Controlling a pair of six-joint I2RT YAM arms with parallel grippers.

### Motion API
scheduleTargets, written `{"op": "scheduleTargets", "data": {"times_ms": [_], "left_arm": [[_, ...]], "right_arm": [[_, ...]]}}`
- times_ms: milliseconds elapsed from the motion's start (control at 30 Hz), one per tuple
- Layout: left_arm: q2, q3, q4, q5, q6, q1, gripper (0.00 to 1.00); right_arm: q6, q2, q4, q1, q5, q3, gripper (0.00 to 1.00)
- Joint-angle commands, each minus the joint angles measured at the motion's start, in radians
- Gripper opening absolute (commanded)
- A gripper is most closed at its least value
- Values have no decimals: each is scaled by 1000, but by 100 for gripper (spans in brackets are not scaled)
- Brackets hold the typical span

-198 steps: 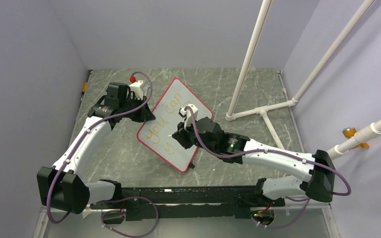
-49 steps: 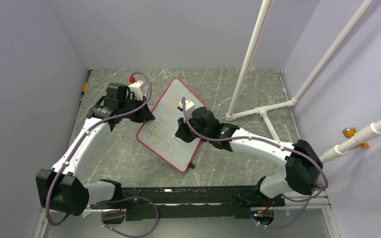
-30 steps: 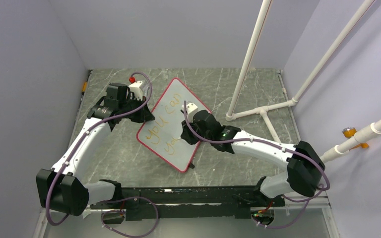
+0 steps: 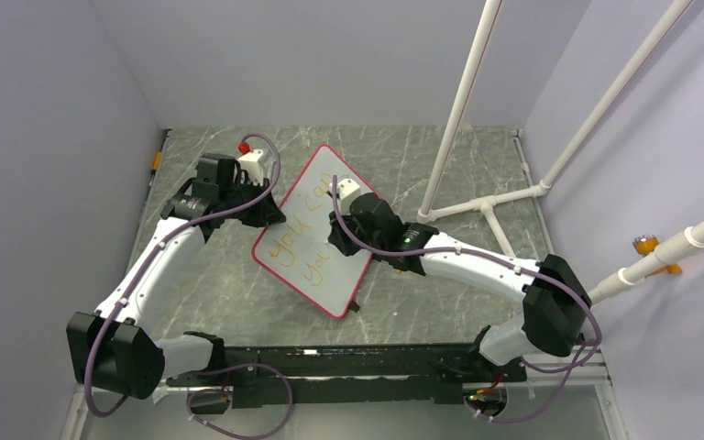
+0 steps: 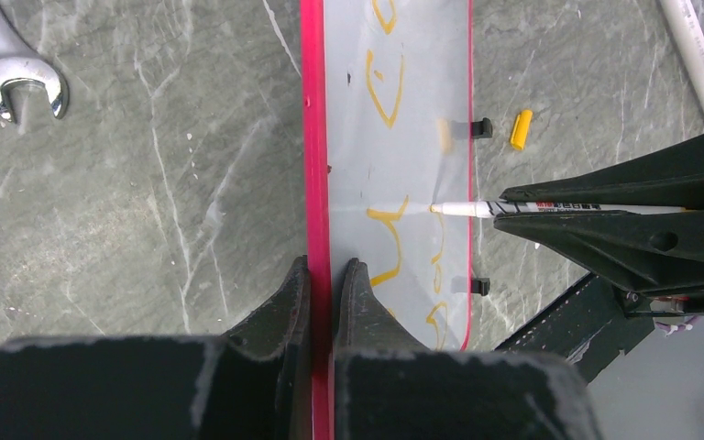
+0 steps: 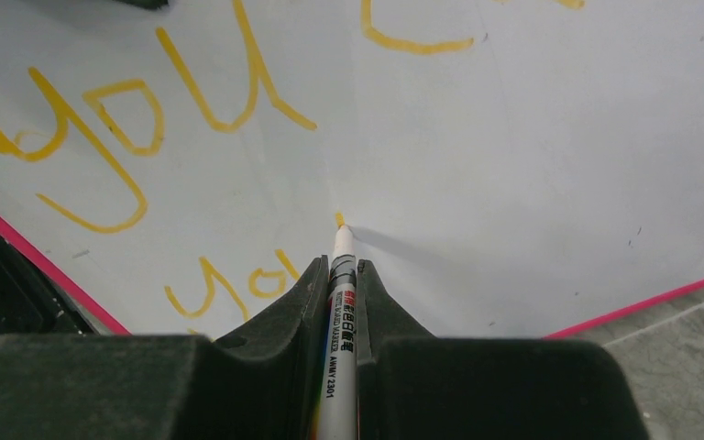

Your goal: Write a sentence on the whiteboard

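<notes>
The whiteboard [image 4: 332,286], white with a red-pink frame, stands tilted on the table; it also shows in the left wrist view [image 5: 403,137] and the right wrist view [image 6: 532,147]. The sentence [image 4: 295,231] is orange: "you can" above, "you" below [image 6: 101,137]. My left gripper [image 4: 272,214] is shut on the board's left frame edge [image 5: 323,266]. My right gripper [image 4: 335,242] is shut [image 6: 340,268] on a white marker [image 6: 342,302]. The marker's orange tip touches the board at the right end of the lower "you". The marker also shows in the left wrist view [image 5: 513,209].
A white pipe frame [image 4: 486,206] stands on the table right of the board. A steel wrench [image 5: 14,78] lies left of the board, an orange marker cap [image 5: 520,129] right of the board. Purple walls close in on both sides.
</notes>
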Motion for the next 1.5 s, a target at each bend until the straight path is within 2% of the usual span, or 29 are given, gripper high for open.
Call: {"op": "scheduleTargets", "data": {"times_ms": [0, 433, 933, 1467], "left_arm": [[-4, 4, 24, -149, 104, 5, 0], [-4, 3, 25, -152, 105, 5, 0], [-4, 2, 23, -152, 105, 5, 0], [-5, 1, 24, -154, 105, 5, 0]], "right_arm": [[18, -25, 21, 1, -21, -58, 0], [17, -63, -3, 1, 26, -105, 0], [-10, -118, -52, -27, 84, -14, 0], [-6, -60, -8, -104, -1, 44, 0]]}}
